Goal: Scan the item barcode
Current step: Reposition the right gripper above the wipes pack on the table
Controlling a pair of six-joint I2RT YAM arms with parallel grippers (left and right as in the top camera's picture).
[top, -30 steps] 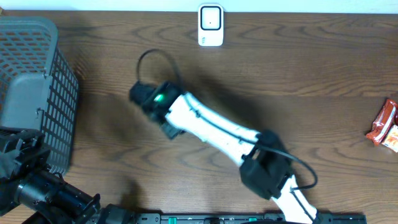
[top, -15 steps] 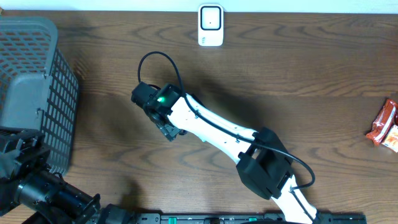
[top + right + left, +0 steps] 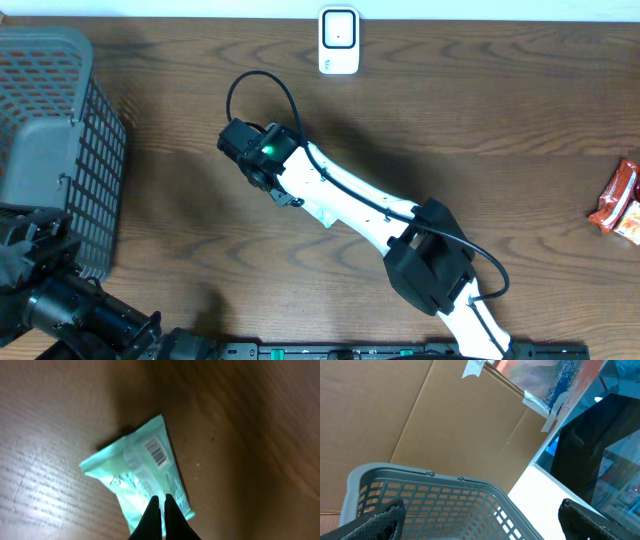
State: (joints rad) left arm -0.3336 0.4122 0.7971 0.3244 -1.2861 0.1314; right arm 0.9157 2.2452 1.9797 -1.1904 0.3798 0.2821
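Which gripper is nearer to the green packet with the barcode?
Right. The right gripper is closed just above the edge of the green packet; the left gripper hangs open by the basket, far away.

three views, one counter

the overhead camera looks straight down from well above the wooden counter, wide enough to take in the grey basket at the left edge, the white scanner at the far edge and the whole right arm. the left wrist camera sits low beside that basket and tilts upward, over its rim to cardboard behind. the right wrist camera hangs close over the counter, looking steeply down along its own closed jaws at a mint-green packet. overhead shares the basket with the left wrist view, and the wood under the arm's tip with the right.
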